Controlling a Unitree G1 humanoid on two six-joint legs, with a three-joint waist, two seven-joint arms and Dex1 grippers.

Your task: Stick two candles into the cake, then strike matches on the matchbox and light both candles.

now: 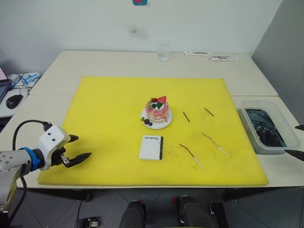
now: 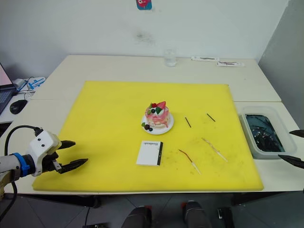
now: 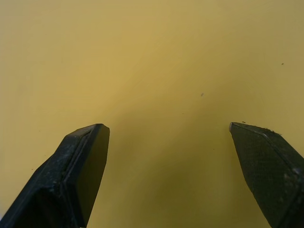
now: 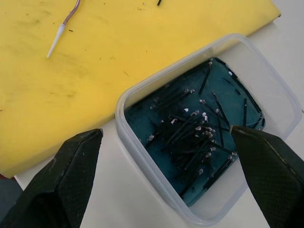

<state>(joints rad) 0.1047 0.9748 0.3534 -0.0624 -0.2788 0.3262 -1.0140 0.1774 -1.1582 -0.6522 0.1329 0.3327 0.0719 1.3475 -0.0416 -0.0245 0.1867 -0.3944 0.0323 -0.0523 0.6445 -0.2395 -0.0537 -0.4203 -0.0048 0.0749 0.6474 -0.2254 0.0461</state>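
Resting on the yellow mat [image 1: 104,123]: cake [image 1: 157,111], matchbox [image 1: 151,147], candles [image 1: 191,156], matches [image 1: 186,117]. Left claw [image 1: 77,149] spread apart over the mat's corner; right claw [image 2: 294,147] spread apart over a tub [image 4: 209,137].

You have the cake [image 1: 157,110] sitting upright near the middle of the yellow mat [image 1: 104,118], a small round pink-and-white layered piece topped with a strawberry, dark berries and green leaves, on a small white plate [image 1: 164,124]. Just in front of it, you see the matchbox [image 1: 151,147] lying flat, white with small black print and a black strip along its right edge. To the right of the matchbox lie your two candles [image 1: 191,155] [image 1: 215,144], thin, reddish-brown, pale-tipped, near each other but apart. Right of the cake, you find two short dark matches [image 1: 186,117] [image 1: 209,112], also apart.
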